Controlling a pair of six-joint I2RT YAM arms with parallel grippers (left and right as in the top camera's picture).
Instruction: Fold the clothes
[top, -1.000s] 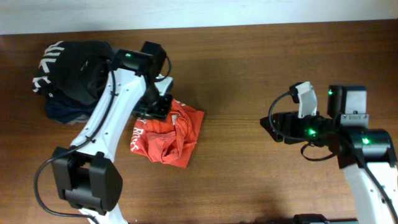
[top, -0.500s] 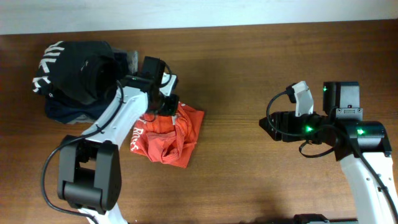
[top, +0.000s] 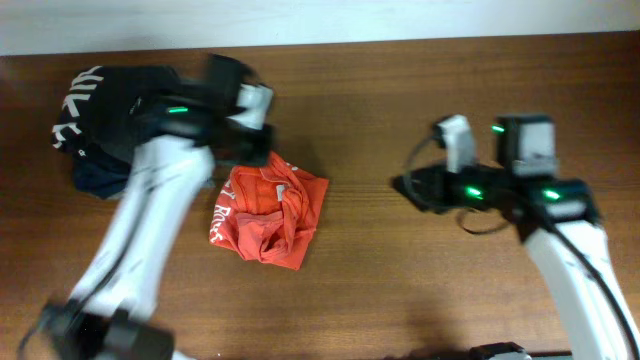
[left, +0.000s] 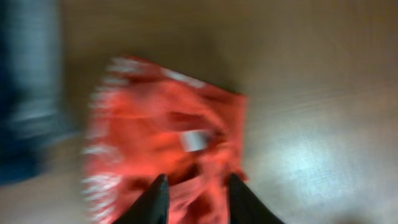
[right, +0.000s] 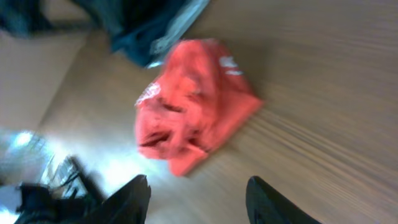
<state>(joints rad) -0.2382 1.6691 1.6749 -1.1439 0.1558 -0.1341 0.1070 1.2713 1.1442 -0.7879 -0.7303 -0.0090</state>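
garment: the orange-red t-shirt (top: 270, 215) lies crumpled in a loose heap on the wooden table (top: 400, 80), left of centre in the overhead view. white lettering (top: 222, 215) shows along its left edge, and a small white patch (left: 194, 140) sits near its middle in the left wrist view. a pile of dark clothes (top: 115, 110) sits at the upper left of the overhead frame, close beside the shirt; contact between the two cannot be told.

left gripper (left: 197, 180): the overhead view shows it blurred at the shirt's upper left corner. in its wrist view the two dark fingers (left: 158, 199) stand apart at the bottom edge, with the shirt seen beyond the gap. jaws parted, no cloth pinched between them as far as the blur allows.

right gripper (right: 198, 183): placed right of centre in the overhead view, well apart from the shirt and pointing left toward it. in its wrist view the fingers (right: 134, 199) stand wide apart over bare wood, holding nothing. the shirt appears in the middle of that frame, the dark pile at its top.
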